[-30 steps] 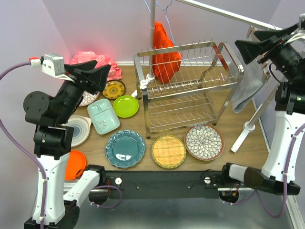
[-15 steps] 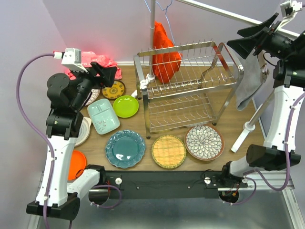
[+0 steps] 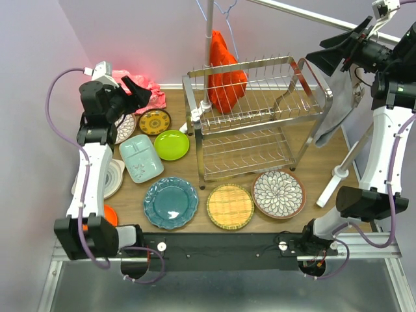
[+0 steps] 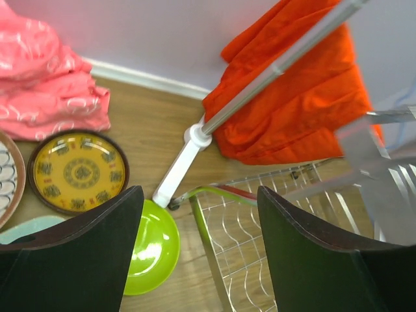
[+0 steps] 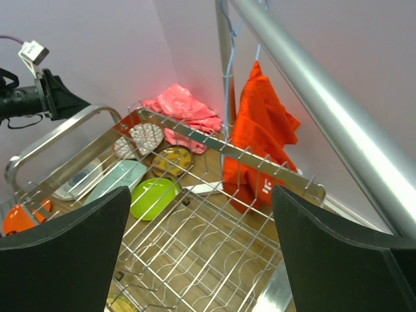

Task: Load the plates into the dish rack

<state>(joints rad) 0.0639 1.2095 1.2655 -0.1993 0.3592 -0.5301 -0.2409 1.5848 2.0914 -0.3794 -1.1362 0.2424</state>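
Left hand [image 3: 143, 95] and right hand [image 3: 320, 53] both spread, empty; suggest left drops to lime green plate [image 3: 171, 144], pinches rim, slots it upright in dish rack [image 3: 250, 65].

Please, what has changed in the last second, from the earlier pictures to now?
Both arms unfolded and came down: the left arm lowered its jaws above the small plates at far left, the right arm lowered its jaws beside the right end of the dish rack. Both jaws stayed open and empty. The plates and rack did not move.
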